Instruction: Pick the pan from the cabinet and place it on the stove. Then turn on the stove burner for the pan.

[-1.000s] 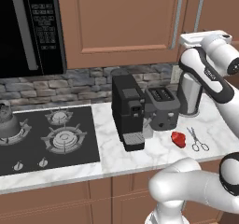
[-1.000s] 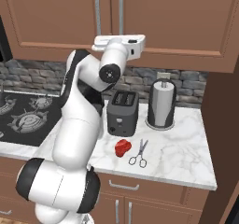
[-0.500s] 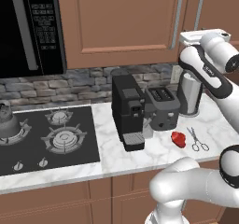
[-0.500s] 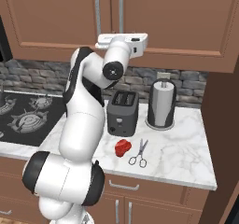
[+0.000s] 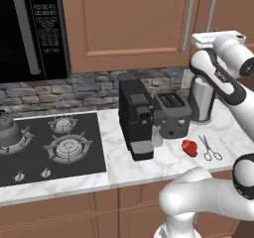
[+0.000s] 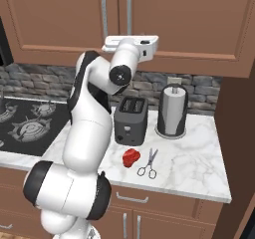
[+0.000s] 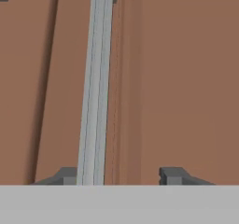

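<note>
Both base views share the toaster [image 5: 172, 114]; hand view hugs the cabinet [image 7: 186, 78].

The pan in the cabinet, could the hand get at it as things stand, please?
Probably not yet: the cabinet doors are shut, hiding the pan. The hand sits at a silver door handle, fingertips straddling it, the handle between them.

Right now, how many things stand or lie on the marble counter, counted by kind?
Coffee machine: 1
Toaster: 1
Paper towel holder: 1
Scissors: 1
Red item: 1
Total: 5
</note>
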